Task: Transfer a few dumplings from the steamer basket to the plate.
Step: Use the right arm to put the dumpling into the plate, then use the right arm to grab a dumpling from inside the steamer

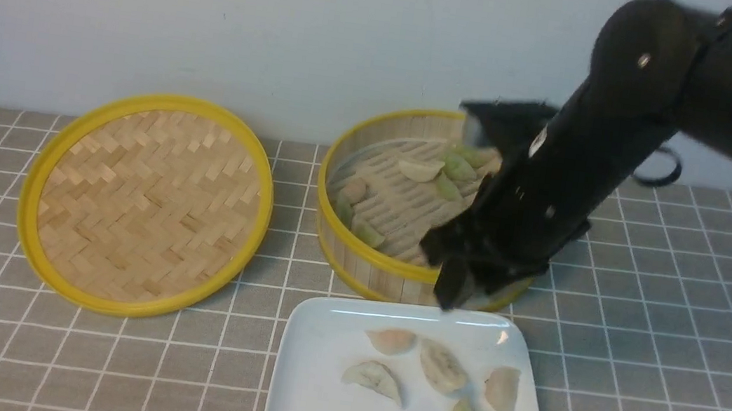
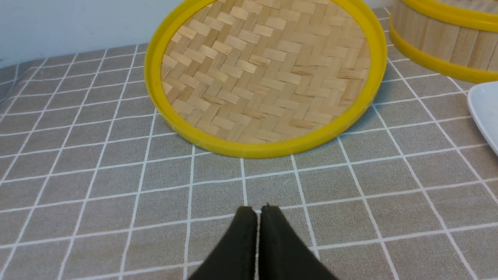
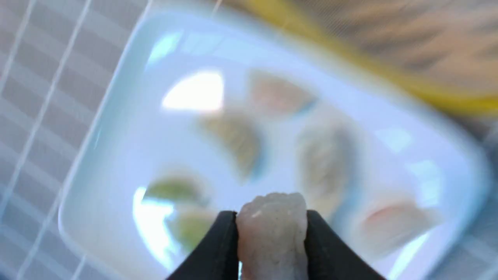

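Right end effector (image 3: 271, 229) pinching pleated dumpling (image 3: 272, 233), apparently pinkish.

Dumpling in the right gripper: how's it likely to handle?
The dumpling is probably fairly firm: it bridges the fingers without visibly folding. Likely light, given how small it looks beside the plate. Its pleated edge may chip or tear if squeezed hard, though blur hides any damage.
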Motion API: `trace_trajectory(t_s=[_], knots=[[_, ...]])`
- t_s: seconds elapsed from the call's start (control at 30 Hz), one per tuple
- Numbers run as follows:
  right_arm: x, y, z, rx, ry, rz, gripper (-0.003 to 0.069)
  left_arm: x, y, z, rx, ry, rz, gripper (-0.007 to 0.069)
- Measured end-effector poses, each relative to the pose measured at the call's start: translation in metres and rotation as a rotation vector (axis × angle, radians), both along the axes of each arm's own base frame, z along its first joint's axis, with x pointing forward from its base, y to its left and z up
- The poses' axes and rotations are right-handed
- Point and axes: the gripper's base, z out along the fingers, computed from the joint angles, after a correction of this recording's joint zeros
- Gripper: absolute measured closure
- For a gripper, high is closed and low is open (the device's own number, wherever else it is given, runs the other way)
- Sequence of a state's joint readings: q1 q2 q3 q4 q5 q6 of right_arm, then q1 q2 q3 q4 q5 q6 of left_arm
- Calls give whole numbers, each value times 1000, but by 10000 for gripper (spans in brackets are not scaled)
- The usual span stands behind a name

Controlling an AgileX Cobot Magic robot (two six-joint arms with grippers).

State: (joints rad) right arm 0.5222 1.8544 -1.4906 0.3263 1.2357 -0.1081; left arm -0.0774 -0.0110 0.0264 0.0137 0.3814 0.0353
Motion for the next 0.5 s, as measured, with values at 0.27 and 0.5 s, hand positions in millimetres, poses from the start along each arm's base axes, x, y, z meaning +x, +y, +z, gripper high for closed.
trace_trajectory(t_s=[0.27,0.5], knots=[[-21,30,-42,-76,56,111,311,0,0,0,0,0,0,629],[-3,33,-21,-76,-48,118,109,0,0,0,0,0,0,629]])
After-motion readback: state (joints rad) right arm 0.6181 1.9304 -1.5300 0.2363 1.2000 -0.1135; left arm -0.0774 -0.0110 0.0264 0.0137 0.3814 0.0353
